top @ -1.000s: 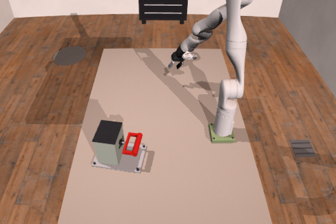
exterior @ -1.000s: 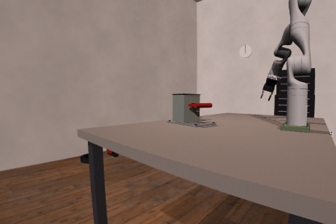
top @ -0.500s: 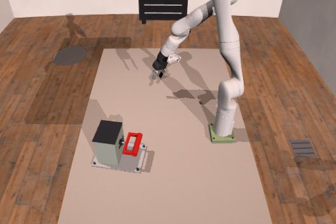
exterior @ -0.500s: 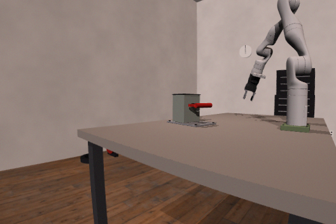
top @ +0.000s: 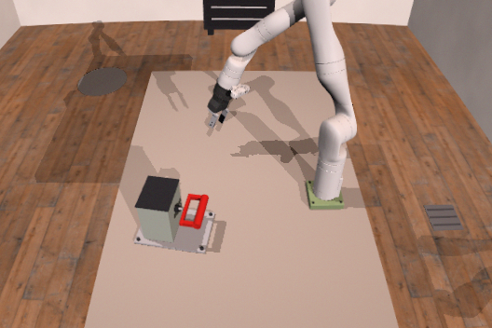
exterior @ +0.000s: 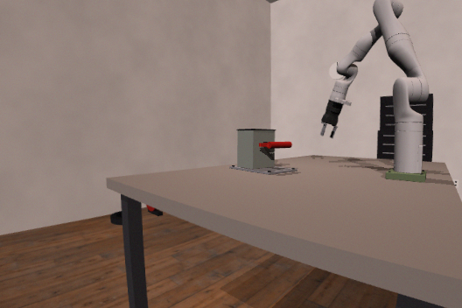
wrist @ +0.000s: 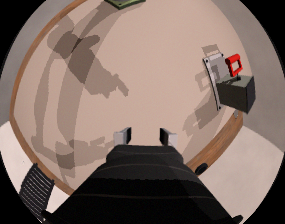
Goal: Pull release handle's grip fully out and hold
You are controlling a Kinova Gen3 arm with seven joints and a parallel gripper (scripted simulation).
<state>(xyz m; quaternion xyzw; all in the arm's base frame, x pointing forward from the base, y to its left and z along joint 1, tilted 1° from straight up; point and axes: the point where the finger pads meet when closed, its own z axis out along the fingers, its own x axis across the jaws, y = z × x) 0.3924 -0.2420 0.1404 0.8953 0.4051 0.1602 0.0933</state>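
Observation:
The release handle's red grip point(top: 194, 211) is a level rectangular loop sticking out from a grey-green housing point(top: 157, 209) with a black top, on a metal base plate near the table's left front. It also shows in the side view point(exterior: 276, 144) and small at the right of the wrist view point(wrist: 233, 64). My gripper point(top: 216, 120) is open and empty. It hangs in the air above the far middle of the table, well away from the grip, fingers pointing down point(exterior: 328, 131). Its two fingertips show in the wrist view point(wrist: 145, 137).
The arm's green base point(top: 325, 196) stands on the table's right side. A black cabinet point(top: 239, 14) is by the back wall. A dark round mat point(top: 102, 81) and a floor vent point(top: 443, 217) lie on the wooden floor.

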